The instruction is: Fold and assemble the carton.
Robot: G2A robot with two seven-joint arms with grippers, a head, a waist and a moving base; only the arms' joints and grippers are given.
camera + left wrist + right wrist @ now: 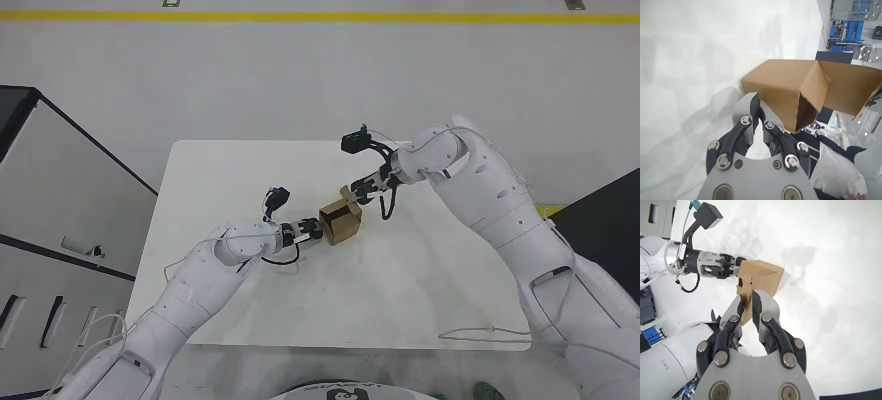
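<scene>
- The right gripper point(747, 297) is closed on a flap point(745, 308) of the carton point(764, 275). The strip of cardboard stands between the two black pads point(757, 306) and it is a little creased there.
- The left gripper point(758, 103) has its fingers nearly together, with only a thin gap between them, and I see no cardboard in this gap. The outer side of one finger lies against a wall of the carton point(776, 81).
- In the right wrist view the left gripper point(735, 266) touches the carton at the corner opposite the held flap (whether it pinches an edge there, I cannot tell).
- The carton is brown and is partly formed into a square tube. In the left wrist view one end is open, and a wide flap point(846, 85) stands out from the far side.
- In the top view the carton point(340, 222) is between the two grippers. The left gripper point(312, 231) is on one side and the right gripper point(364, 190) is on the other side, at the end with the open flaps.
- The carton is near the middle of the white table point(230, 190). I cannot tell if it rests on the surface or is held just above it.
- A grey cabinet point(50, 170) stands just beside the table, and a yellow line point(320, 16) runs on the floor well beyond the table.
</scene>
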